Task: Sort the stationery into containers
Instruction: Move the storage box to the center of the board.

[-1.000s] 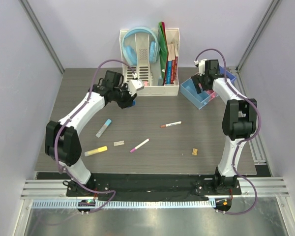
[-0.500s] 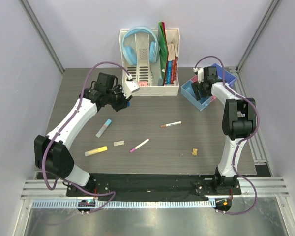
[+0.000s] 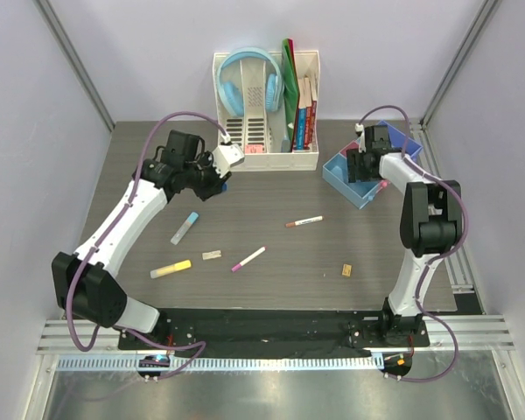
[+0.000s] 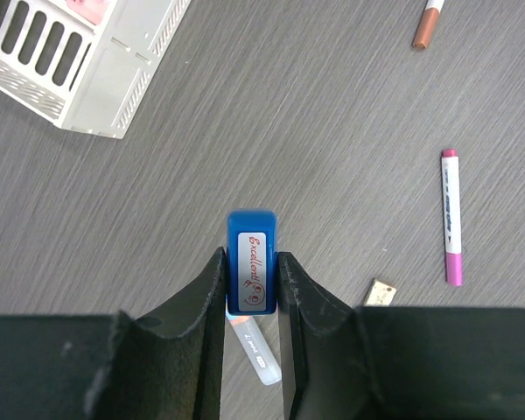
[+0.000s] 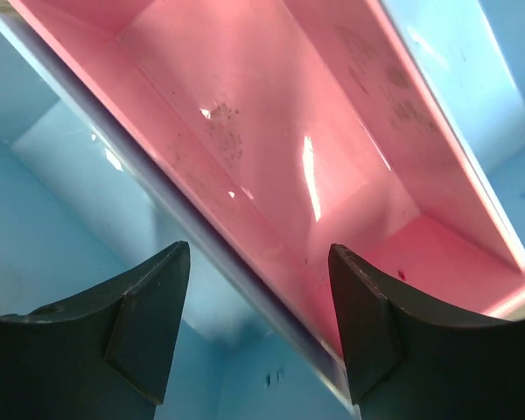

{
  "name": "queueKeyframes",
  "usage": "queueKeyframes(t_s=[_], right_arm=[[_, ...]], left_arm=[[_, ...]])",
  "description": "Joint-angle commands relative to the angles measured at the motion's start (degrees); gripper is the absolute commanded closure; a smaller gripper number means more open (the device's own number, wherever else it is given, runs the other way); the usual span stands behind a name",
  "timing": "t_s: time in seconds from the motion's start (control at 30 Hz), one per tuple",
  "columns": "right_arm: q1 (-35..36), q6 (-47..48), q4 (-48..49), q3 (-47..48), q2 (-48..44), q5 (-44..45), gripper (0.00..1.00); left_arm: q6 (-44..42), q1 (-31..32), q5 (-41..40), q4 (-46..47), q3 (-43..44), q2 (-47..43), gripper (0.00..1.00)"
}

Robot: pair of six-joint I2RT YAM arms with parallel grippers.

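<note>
My left gripper is shut on a small blue block with a white "Excellent" label and holds it above the table, left of the white organiser. My right gripper is open and empty, its jaws astride the wall between the blue bin and the pink bin. The row of bins sits at the back right. On the table lie a yellow highlighter, a pink-tipped pen, a brown-capped marker, a grey block and a tan block.
A tall white slotted organiser with light-blue headphones and upright books stands at the back centre. A white pen with a light-blue cap lies under the left gripper. Grey walls close both sides.
My left arm has drawn back to the left from the organiser, still holding the blue block. My right gripper has shifted slightly over the bins.
</note>
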State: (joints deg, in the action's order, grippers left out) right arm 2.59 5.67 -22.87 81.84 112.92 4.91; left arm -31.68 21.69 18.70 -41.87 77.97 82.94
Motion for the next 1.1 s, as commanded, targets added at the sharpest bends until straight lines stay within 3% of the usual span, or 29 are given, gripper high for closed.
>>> queueKeyframes(t_s=[0.0,0.67,1.07], right_arm=[[0.6,-8.7,-0.4,-2.1,-7.0,-1.1,0.31],[6.1,-22.9,0.7,-7.7,-9.8,-4.2,0.31],[14.3,-27.5,2.4,-6.8,-9.3,-4.2,0.3]], left_arm=[[0.7,0.2,-0.4,-1.6,0.1,-2.7,1.0],[1.0,0.3,1.0,-4.4,-0.3,-4.6,1.0],[1.2,0.3,1.3,-5.2,-0.8,-5.0,1.0]])
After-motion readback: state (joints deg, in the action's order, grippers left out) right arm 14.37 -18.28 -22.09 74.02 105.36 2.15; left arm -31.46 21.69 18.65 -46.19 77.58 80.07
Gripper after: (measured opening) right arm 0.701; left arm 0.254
